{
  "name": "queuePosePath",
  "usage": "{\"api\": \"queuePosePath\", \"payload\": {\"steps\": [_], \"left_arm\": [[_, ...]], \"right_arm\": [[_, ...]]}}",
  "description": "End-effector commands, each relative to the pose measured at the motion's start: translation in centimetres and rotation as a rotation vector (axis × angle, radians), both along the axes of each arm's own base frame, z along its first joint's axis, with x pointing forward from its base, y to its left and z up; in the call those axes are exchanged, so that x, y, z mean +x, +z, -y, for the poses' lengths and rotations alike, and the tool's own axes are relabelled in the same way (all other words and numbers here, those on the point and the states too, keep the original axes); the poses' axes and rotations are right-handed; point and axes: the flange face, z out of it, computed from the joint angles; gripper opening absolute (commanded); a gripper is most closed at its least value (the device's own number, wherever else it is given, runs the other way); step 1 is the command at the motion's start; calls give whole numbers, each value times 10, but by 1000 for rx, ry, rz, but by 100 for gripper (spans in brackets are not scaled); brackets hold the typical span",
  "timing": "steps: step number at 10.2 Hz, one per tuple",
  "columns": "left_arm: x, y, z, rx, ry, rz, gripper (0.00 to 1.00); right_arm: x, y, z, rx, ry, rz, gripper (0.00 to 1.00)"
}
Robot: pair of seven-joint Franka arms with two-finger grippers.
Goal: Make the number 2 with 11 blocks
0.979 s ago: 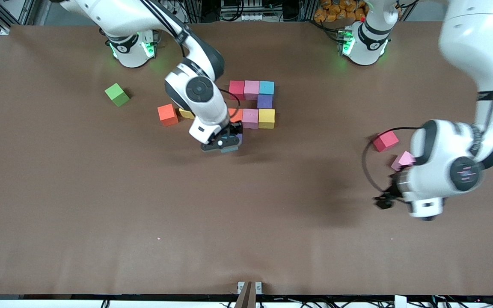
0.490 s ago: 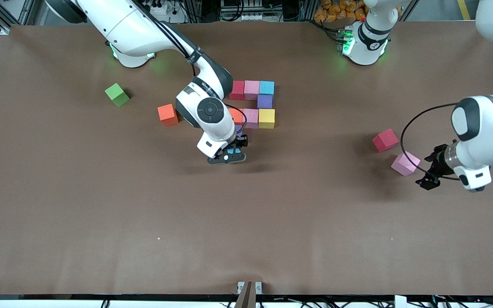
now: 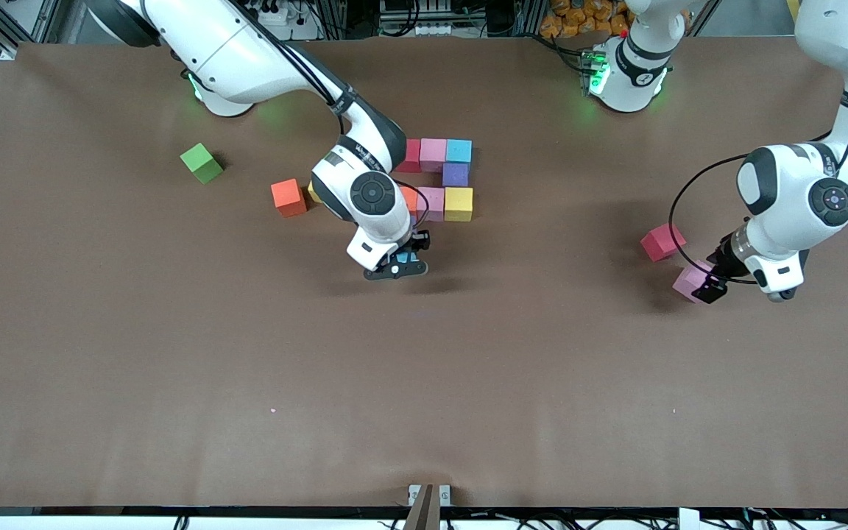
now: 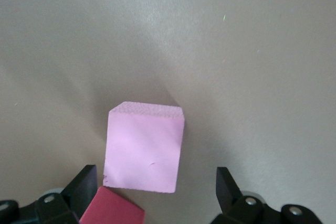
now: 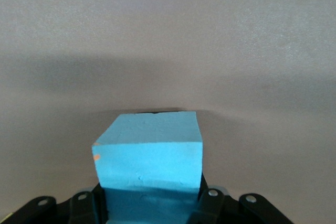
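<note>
My right claw (image 3: 403,259) is clamped on a blue block (image 5: 148,153), just at 6 o'clock of the half-built number 2 (image 3: 439,178), ready to extend its lower rows. My left claw (image 3: 711,285) hangs wide open over the pink block (image 4: 144,147), red block (image 3: 662,242) at its 11 o'clock, lined up to grab next

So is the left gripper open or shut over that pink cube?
Open. In the left wrist view the left gripper has its fingers spread wide, one each side of the pink cube, neither touching it.
</note>
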Motion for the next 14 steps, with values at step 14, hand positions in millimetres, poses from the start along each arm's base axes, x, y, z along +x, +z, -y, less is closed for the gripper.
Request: {"api": "queuePosePath", "payload": {"steps": [14], "left_arm": [[-6, -39, -25, 1, -31, -7, 100]], "right_arm": [[-4, -20, -4, -14, -87, -28, 30]]}}
